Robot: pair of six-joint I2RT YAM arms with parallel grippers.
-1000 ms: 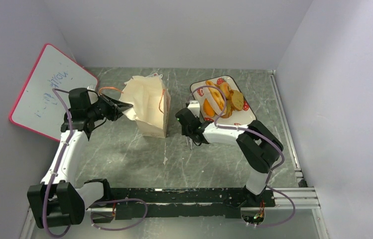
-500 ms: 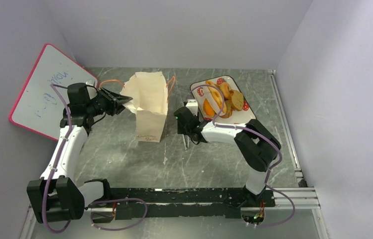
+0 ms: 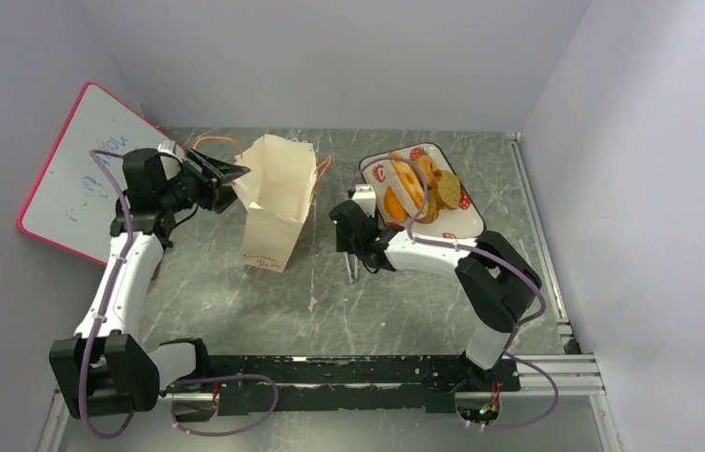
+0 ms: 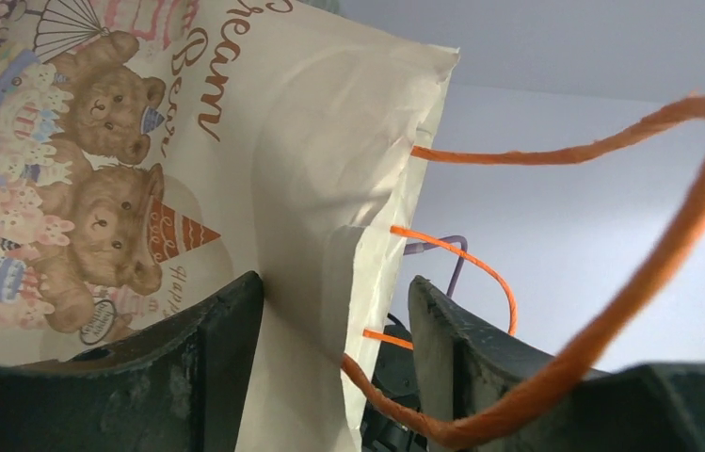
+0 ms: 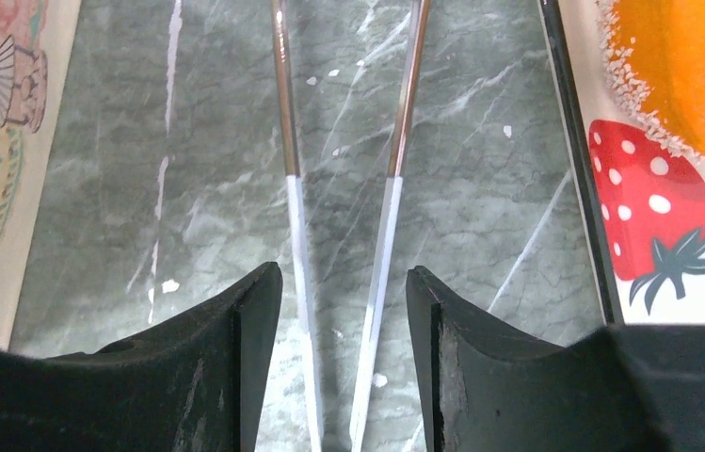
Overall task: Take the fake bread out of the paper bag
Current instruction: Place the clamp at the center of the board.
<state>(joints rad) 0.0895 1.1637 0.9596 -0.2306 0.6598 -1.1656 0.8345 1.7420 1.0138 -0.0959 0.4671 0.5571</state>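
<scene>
We see the left claw [image 4: 334, 311] has loosened since the earlier frame: jaws parted, rim of the paper bag [image 3: 273, 202] between them, bag now leaning more. Creased beige paper, orange cord handles [image 4: 612, 282], bear print. Right claw [image 5: 344, 282] open over the marbled table [image 3: 235, 301]. Bread [image 3: 416, 188], orange and golden rings, sits on the strawberry tray [image 3: 466, 218].

Grey marble-look table [image 3: 235, 301], plain lilac walls [image 3: 329, 56]; whiteboard [image 3: 66, 188] (pink-rimmed) leans left, metal rail [image 3: 534, 217] right.
</scene>
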